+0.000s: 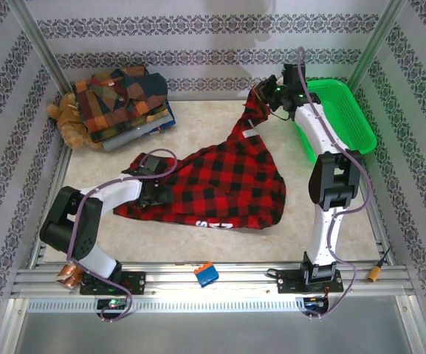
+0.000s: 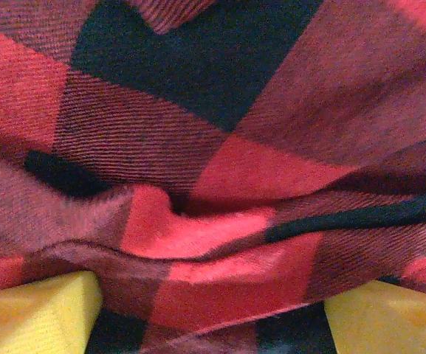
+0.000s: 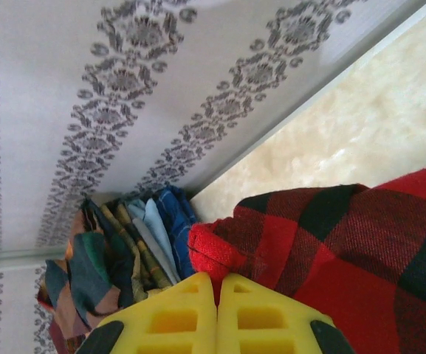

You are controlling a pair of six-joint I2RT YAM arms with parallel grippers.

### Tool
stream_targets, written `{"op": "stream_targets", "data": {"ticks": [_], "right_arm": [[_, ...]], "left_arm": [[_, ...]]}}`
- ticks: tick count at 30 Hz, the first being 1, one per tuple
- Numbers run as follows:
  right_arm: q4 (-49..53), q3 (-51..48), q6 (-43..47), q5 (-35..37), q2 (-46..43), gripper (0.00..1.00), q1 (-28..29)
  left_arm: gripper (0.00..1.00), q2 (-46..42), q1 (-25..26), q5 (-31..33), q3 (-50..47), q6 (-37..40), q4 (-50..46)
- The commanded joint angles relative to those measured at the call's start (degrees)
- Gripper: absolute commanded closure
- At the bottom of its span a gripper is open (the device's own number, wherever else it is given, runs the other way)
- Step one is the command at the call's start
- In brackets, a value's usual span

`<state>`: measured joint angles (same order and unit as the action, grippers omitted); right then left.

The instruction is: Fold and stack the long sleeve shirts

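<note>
A red-and-black check shirt [image 1: 224, 184] with white lettering lies spread across the middle of the table, one corner pulled up toward the back right. My right gripper [image 1: 260, 94] is shut on that raised corner; its yellow fingers [image 3: 168, 321] pinch the red hem [image 3: 211, 251]. My left gripper [image 1: 156, 193] sits low over the shirt's left edge, its yellow fingers [image 2: 39, 317] wide apart with plaid cloth [image 2: 220, 243] bunched between them, not clamped. A stack of folded patchwork plaid shirts [image 1: 124, 99] rests at the back left.
A brown teddy bear [image 1: 71, 122] lies against the stack's left side. A green plastic basket [image 1: 342, 118] stands at the back right, beside the right arm. Patterned walls close in the table on three sides. A small blue and orange block [image 1: 206, 274] sits on the front rail.
</note>
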<state>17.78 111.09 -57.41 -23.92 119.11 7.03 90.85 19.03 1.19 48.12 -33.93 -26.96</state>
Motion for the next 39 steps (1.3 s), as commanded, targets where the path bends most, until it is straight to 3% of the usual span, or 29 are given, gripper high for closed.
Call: {"op": "stream_targets", "data": {"ticks": [1, 2, 7, 8, 9, 10, 13, 16, 19, 23, 28, 32, 39], "right_arm": [[0.7, 5.7, 3.6, -2.6, 2.3, 1.00, 2.5], [0.9, 7.4, 4.5, -3.0, 3.0, 1.00, 3.2], [3.5, 16.5, 8.7, -4.4, 7.0, 1.00, 6.0], [5.7, 18.8, 9.6, -4.3, 8.2, 0.94, 6.3], [8.7, 21.5, 10.7, -3.9, 9.5, 0.71, 6.6], [11.4, 23.4, 11.6, -3.6, 10.3, 0.57, 6.9], [19.0, 22.5, 16.4, 1.1, 7.7, 0.41, 7.4], [26.6, 11.7, 22.1, 11.7, -1.7, 0.30, 7.1], [26.9, -6.4, 23.1, 15.5, -15.4, 0.25, 4.5], [25.4, -32.4, 19.8, 8.4, -31.6, 0.24, 1.9], [20.9, -59.1, 14.8, 4.2, -43.9, 0.28, 5.0], [10.9, -69.9, 9.1, 2.6, -47.6, 0.32, 6.8], [3.6, -72.1, 6.7, 4.0, -40.0, 0.39, 8.7]], "left_arm": [[0.19, 2.0, -4.3, 5.3, -1.9, -2.5, -4.4], [0.24, 2.1, -5.6, 4.1, -2.2, -2.0, -3.8], [0.21, -0.7, -6.1, 0.7, -2.5, -2.0, -2.5], [0.21, -1.5, -6.1, 0.0, -2.6, -2.1, -2.2], [0.21, -2.6, -6.1, -0.7, -2.6, -2.3, -2.2], [0.20, -3.9, -6.1, -1.5, -2.6, -2.5, -2.0], [0.19, -8.1, -6.1, -4.4, -2.5, -3.1, -1.7], [0.17, -11.4, -6.2, -5.3, -1.6, -3.9, -4.2], [0.17, -13.7, -6.4, -6.4, -1.5, -4.5, -5.7], [0.17, -14.3, -7.8, -7.1, -1.5, -4.9, -6.5], [0.17, -12.3, -11.1, -8.2, -1.5, -4.5, -6.2], [0.17, -9.6, -12.4, -8.2, -0.8, -2.8, -5.4], [0.19, -5.5, -13.8, -9.4, -1.1, -2.6, -2.8]]}}
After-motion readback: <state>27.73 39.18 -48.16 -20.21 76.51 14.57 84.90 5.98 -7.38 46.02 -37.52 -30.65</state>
